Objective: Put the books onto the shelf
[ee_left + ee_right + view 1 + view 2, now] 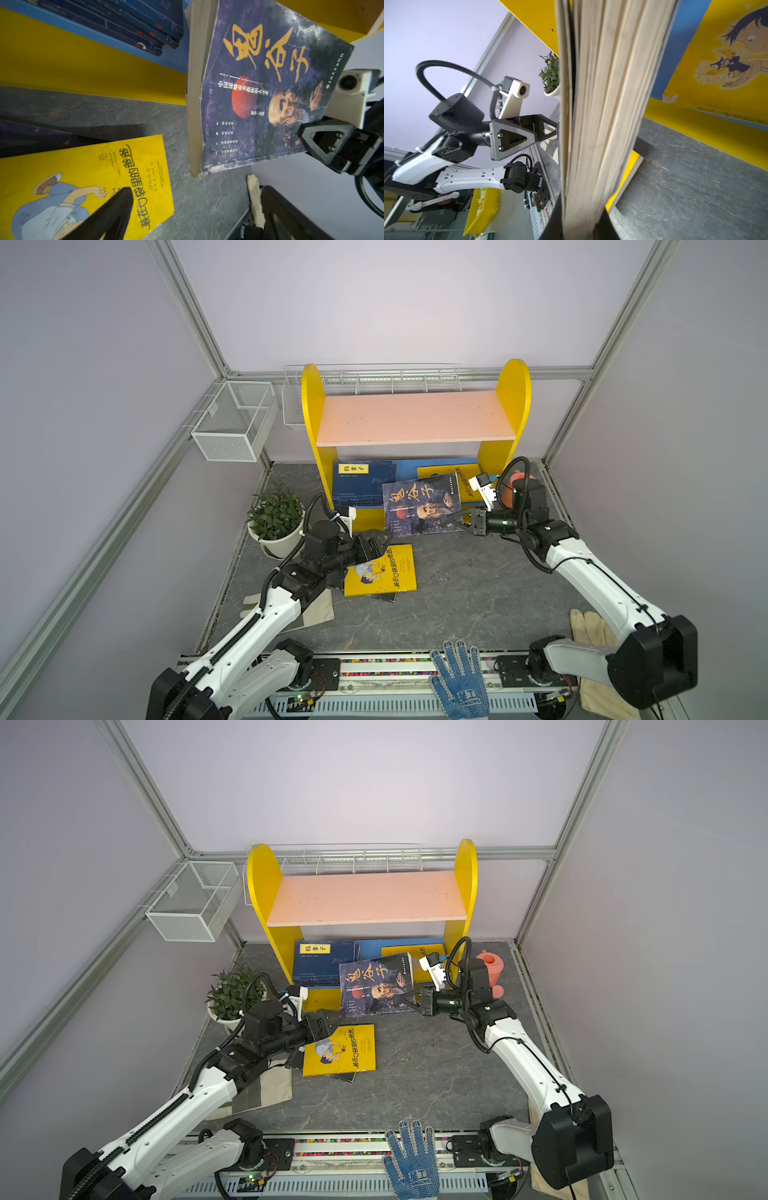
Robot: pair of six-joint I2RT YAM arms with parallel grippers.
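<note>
clamping dark portrait book (419, 502) in right gripper (455, 518), book tilted upright at front of shelf (415, 418), left gripper (380, 546) spread wide over yellow cartoon book (384, 574) on table (478, 585), navy books (359, 485) on lower board (405, 468)

You see both top views brightly and evenly lit by soft light from overhead, with no glare. The shelf (415, 416) casts a gentle shadow onto its own lower board. Wide-angle distortion bows the aluminium frame posts (145, 790) near the picture edges.

In your left wrist view the dark book (266, 93) is fairly sharp. The navy books (124, 22) are smeared with blur, and a soft shadow crosses the grey tabletop (124, 116).

In your right wrist view the dark book's page edges sit very close to the lens and are out of focus. The tabletop behind them looks crisper.
</note>
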